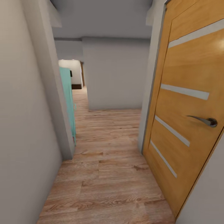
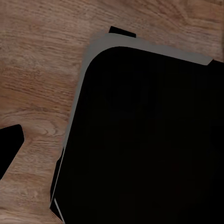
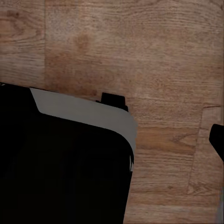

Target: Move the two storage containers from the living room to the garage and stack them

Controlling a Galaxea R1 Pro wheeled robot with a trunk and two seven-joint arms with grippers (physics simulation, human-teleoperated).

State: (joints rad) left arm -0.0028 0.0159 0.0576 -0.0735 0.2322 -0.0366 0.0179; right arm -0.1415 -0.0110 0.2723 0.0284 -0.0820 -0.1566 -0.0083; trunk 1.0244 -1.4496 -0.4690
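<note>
- One corridor with a light wood-plank floor (image 1: 105,174); the planks show a clear grain and lie in staggered rows.
- One door and one cabinet: one orange-brown wooden door (image 1: 186,102) stands open at the right, with four pale inlaid stripes and one curved metal lever handle (image 1: 203,120); one teal cabinet (image 1: 69,102) shows by its edge at the left.
- Plain grey walls (image 1: 115,74) on both sides and ahead, smooth and matte.
- One lit opening (image 1: 72,73) far at the left.
- Both wrist views look down on the planks past a black body with a rounded grey rim (image 2: 140,140) (image 3: 60,168).
- Gripper jaws: I cannot tell their state.
- The two storage containers: I cannot tell where they are.
</note>
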